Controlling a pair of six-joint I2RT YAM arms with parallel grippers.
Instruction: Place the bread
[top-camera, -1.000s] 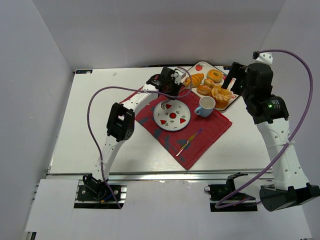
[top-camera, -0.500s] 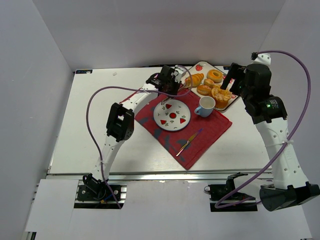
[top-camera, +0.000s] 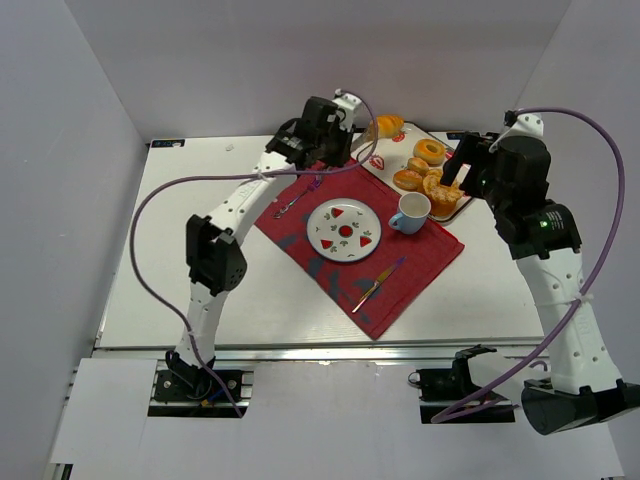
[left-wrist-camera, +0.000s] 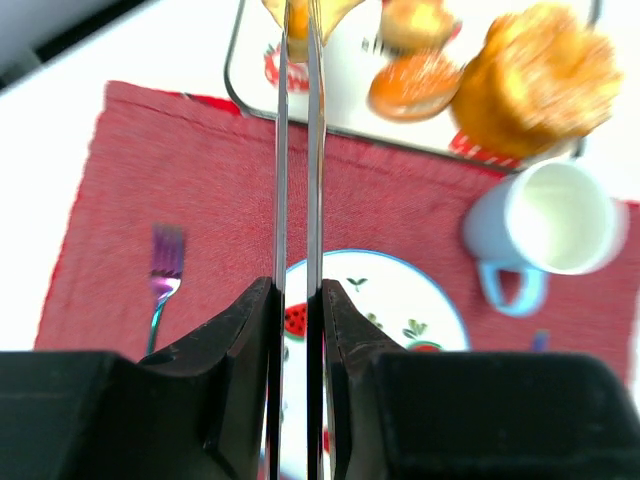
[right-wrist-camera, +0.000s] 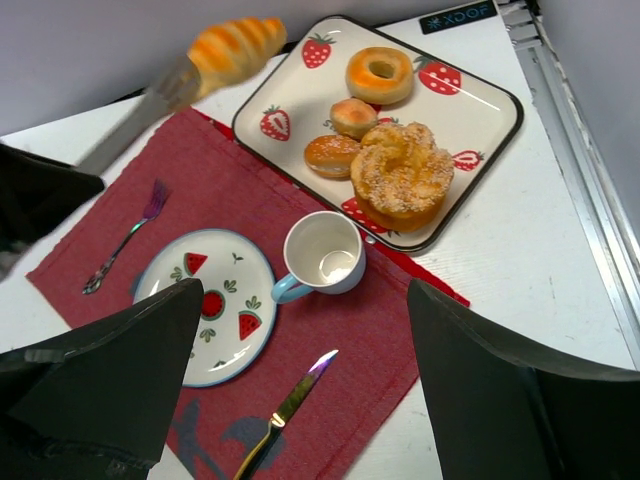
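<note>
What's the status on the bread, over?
Left pincer shut on croissant, aloft beside the tray. Right pincer open, holding nothing. Plate bare; cup close beside it.

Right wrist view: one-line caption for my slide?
Left gripper holds the croissant aloft by the pastry tray; plate on the red mat.

1. The left tool (top-camera: 345, 156) has risen from the tray (top-camera: 392, 152) and now hangs over its far-left edge.
2. The croissant (top-camera: 389, 124) has left the tray, pinched aloft in that tool.
3. The fork (top-camera: 297, 197), left of the tray, is now uncovered.
</note>
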